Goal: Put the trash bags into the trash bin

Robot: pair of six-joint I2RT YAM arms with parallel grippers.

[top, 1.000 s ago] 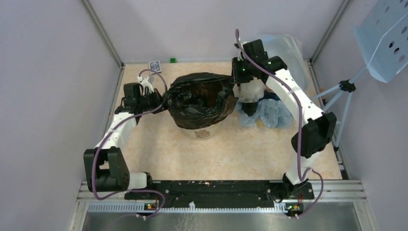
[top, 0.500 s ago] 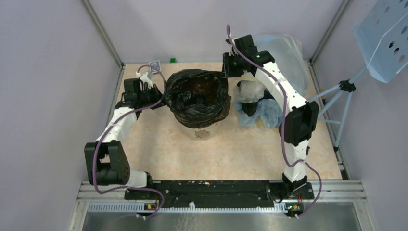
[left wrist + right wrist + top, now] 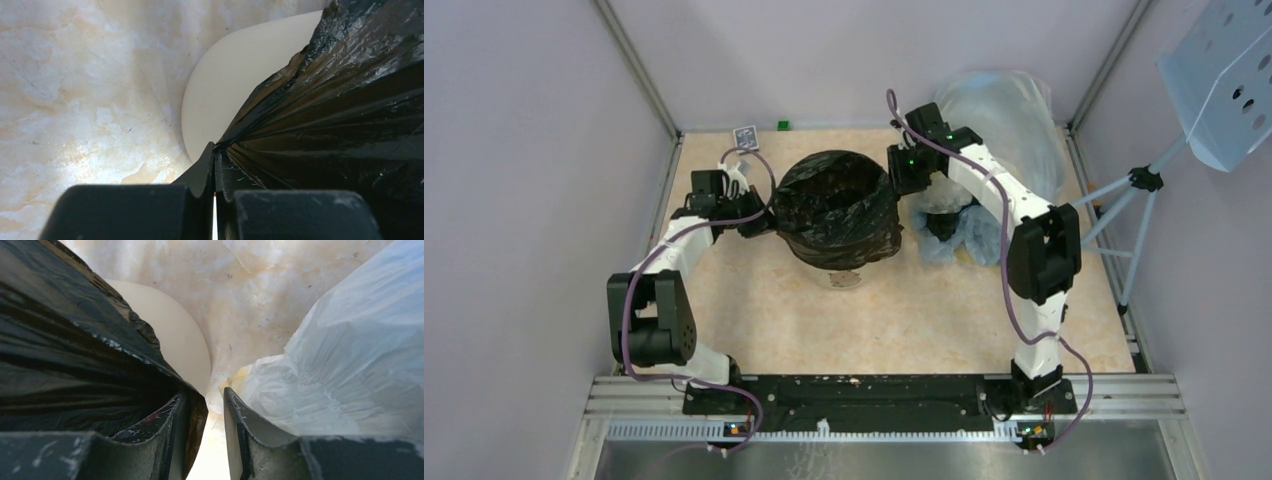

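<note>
A black trash bag [image 3: 839,205] lines the cream-beige trash bin [image 3: 845,277] and hangs over its rim. My left gripper [image 3: 759,222] is at the bin's left side, shut on the bag's edge. In the left wrist view its jaws [image 3: 216,150] pinch black film [image 3: 340,100] beside the cream wall [image 3: 235,85]. My right gripper [image 3: 902,175] is at the bin's right rim. In the right wrist view its jaws [image 3: 205,397] stand apart, with black film [image 3: 75,350] lying against the left finger and the bin wall [image 3: 175,340] beyond.
A white crumpled bag [image 3: 944,190] and a blue bag [image 3: 984,235] lie right of the bin; the white one fills the right of the right wrist view [image 3: 340,355]. A large translucent sack [image 3: 1009,115] stands at the back right. A tripod [image 3: 1139,180] stands by the right wall.
The bag, stretched wide a second ago, now sits tight over the bin's rim. My right gripper has moved left and down to the rim. My left gripper has shifted slightly down.
</note>
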